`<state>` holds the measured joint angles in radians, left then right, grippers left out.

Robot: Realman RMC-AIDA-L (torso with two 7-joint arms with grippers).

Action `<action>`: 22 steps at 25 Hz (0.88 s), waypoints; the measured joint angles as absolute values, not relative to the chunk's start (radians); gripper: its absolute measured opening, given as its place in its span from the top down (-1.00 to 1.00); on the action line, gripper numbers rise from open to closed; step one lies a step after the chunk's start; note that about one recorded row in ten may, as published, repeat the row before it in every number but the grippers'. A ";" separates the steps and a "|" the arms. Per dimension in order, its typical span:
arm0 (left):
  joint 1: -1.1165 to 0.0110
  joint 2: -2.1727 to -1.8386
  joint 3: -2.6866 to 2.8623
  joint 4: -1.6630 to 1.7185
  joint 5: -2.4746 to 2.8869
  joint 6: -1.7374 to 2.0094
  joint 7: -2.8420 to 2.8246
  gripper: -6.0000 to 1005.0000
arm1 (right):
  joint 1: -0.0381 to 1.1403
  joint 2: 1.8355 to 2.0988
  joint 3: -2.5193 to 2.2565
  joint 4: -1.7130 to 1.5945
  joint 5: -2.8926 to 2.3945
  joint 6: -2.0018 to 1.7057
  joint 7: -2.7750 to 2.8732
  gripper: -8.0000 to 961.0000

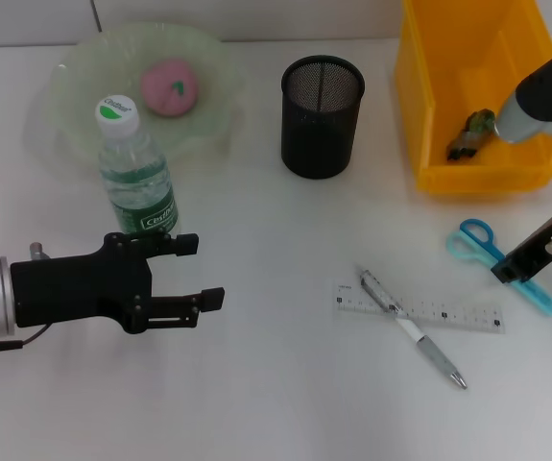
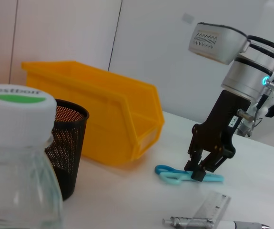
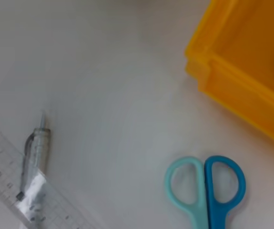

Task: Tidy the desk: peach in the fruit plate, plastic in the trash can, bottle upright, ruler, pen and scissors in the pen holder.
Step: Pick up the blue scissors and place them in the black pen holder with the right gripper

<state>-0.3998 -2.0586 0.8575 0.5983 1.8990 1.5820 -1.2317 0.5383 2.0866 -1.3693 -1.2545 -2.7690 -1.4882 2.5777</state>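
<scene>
White desk | right hand grips scissors | left hand gapes (idle)

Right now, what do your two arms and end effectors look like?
Left end effector: matte black, two flat parallel fingers, on a silver cylindrical wrist with thin cables. Right end effector: same black build, white label, below a silver, black-banded wrist with a blue light.

A white desk is carrying a plate, bottle, mesh cup and yellow bin toward its far edge, with scissors, ruler and pen lying nearer.
</scene>
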 joint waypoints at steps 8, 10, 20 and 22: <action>-0.397 -2.059 0.853 0.600 1.899 1.593 -1.240 -0.68 | 0.491 2.089 -1.238 -1.433 -2.627 -1.638 2.478 0.56; -0.397 -2.059 0.853 0.600 1.899 1.593 -1.240 -0.68 | 0.490 2.088 -1.211 -1.447 -2.606 -1.656 2.467 0.56; -0.403 -2.059 0.854 0.598 1.893 1.595 -1.241 -0.68 | 0.479 2.082 -0.916 -1.461 -2.187 -1.670 2.273 0.56; -0.405 -2.061 0.854 0.598 1.893 1.595 -1.242 -0.68 | 0.473 2.083 -0.913 -1.392 -2.089 -1.612 2.209 0.56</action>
